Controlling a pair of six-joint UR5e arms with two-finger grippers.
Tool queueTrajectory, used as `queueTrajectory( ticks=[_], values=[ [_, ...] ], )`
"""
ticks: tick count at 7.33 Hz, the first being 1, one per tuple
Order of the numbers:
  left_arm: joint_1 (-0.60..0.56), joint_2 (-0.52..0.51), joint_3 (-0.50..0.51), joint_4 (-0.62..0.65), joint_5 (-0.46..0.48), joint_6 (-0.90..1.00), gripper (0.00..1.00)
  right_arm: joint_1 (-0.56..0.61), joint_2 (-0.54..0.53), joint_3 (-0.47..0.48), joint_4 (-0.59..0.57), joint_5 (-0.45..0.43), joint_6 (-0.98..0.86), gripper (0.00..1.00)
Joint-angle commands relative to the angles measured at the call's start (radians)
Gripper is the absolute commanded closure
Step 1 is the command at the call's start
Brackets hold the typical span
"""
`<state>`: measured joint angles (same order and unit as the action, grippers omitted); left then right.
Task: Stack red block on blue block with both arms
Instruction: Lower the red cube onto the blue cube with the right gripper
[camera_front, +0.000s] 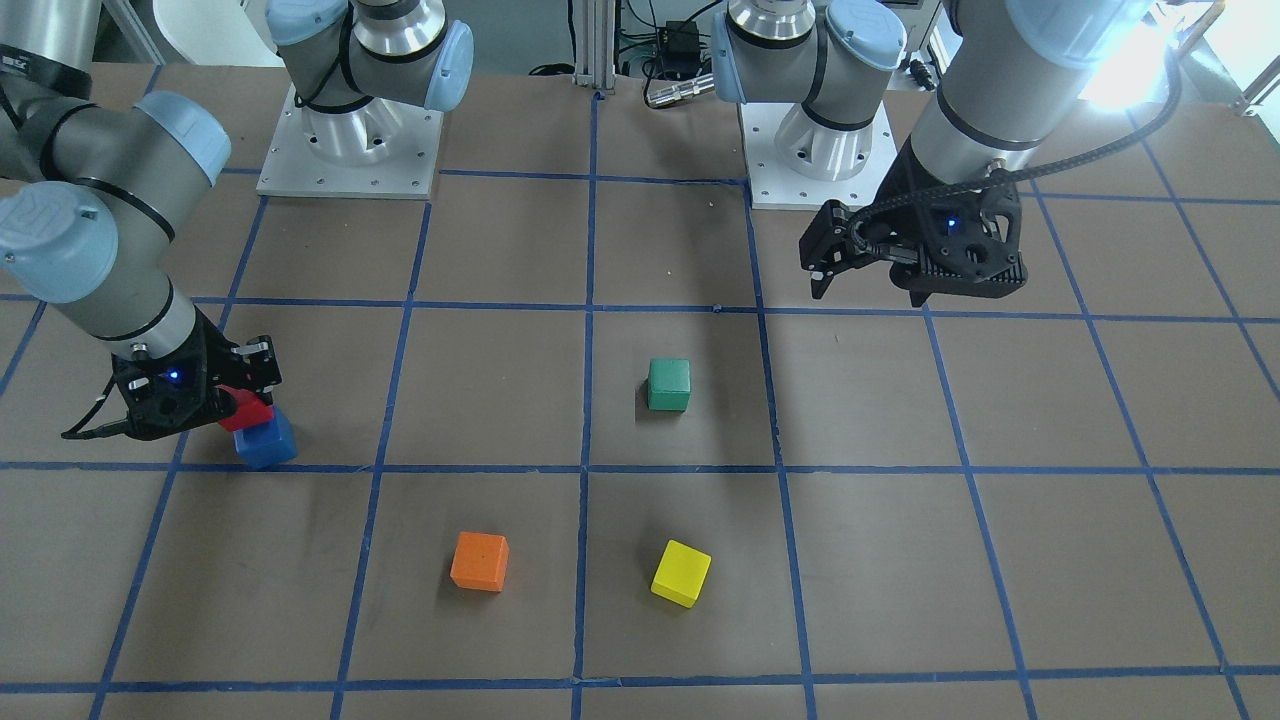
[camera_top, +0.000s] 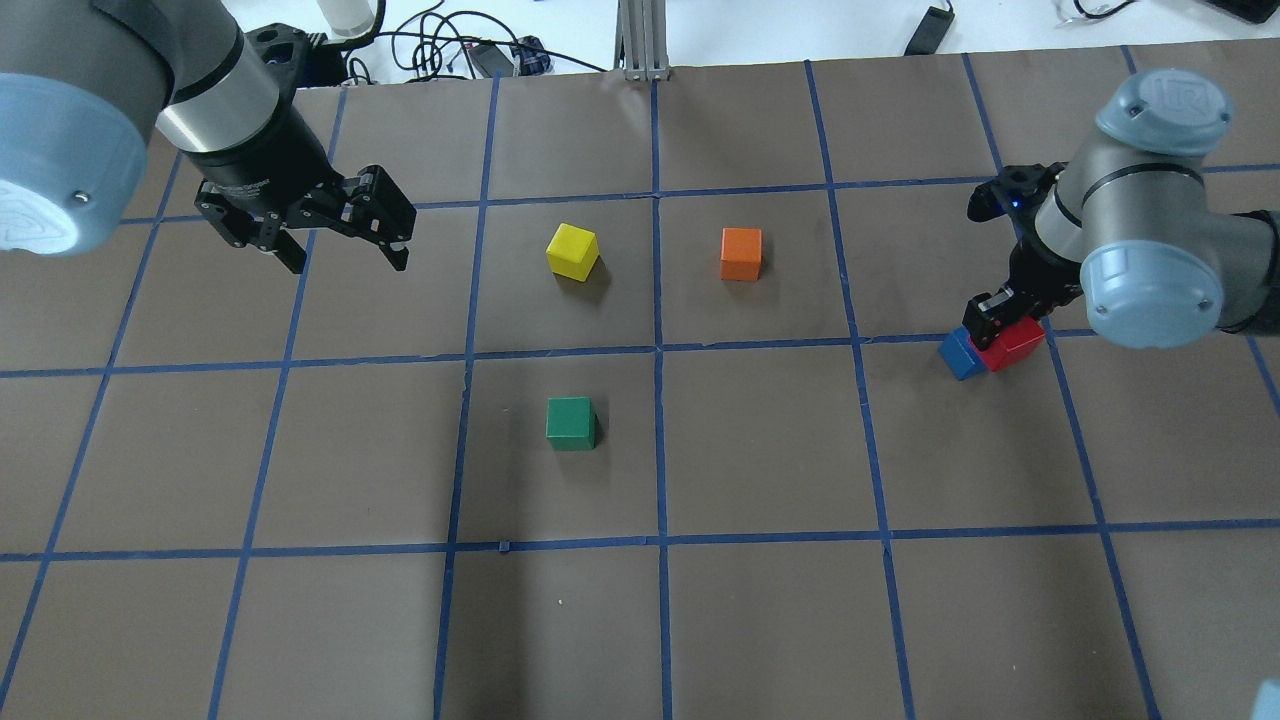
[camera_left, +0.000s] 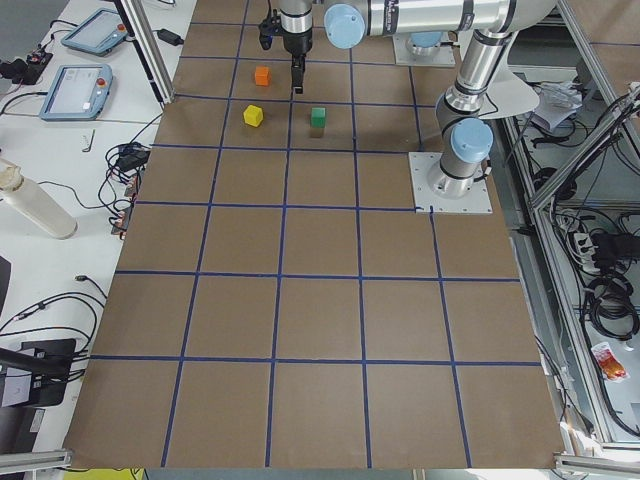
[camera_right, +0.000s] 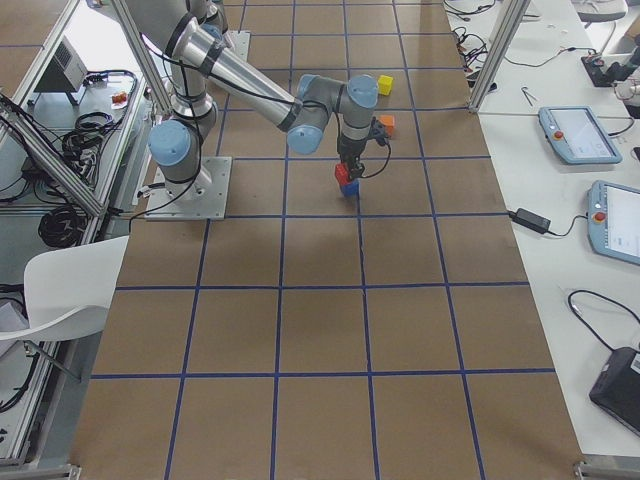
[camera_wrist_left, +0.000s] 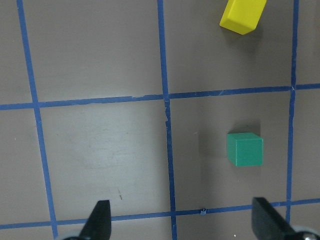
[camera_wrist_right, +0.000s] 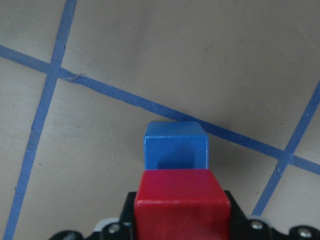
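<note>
My right gripper (camera_top: 1003, 330) is shut on the red block (camera_top: 1018, 346) at the table's right side. It holds the block just over the blue block (camera_top: 958, 354), shifted a little off its centre; I cannot tell if they touch. The right wrist view shows the red block (camera_wrist_right: 182, 200) between the fingers, covering the near edge of the blue block (camera_wrist_right: 175, 146). The front view shows the red block (camera_front: 246, 410) over the blue block (camera_front: 268, 441). My left gripper (camera_top: 348, 262) is open and empty, hovering over the far left of the table.
A green block (camera_top: 571, 422) sits near the table's middle, with a yellow block (camera_top: 573, 250) and an orange block (camera_top: 741, 254) beyond it. Blue tape lines grid the brown table (camera_top: 760, 450). The left wrist view shows the green block (camera_wrist_left: 244, 149) and yellow block (camera_wrist_left: 242, 16) below.
</note>
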<state>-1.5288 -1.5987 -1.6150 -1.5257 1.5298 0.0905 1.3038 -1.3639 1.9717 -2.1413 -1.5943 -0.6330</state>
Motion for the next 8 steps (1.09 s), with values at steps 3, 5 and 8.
queueTrajectory(
  ticks=[3,5,8],
  values=[
    [-0.001,-0.001,0.000,0.001,0.001,0.000,0.00,0.000,0.011,0.021,-0.075,0.002,0.004,1.00],
    [-0.001,0.000,0.000,0.001,0.001,0.000,0.00,0.000,0.009,0.019,-0.077,0.039,0.033,1.00],
    [-0.001,0.000,0.000,-0.001,0.001,0.000,0.00,0.000,0.015,0.021,-0.110,0.037,0.033,1.00]
  ],
)
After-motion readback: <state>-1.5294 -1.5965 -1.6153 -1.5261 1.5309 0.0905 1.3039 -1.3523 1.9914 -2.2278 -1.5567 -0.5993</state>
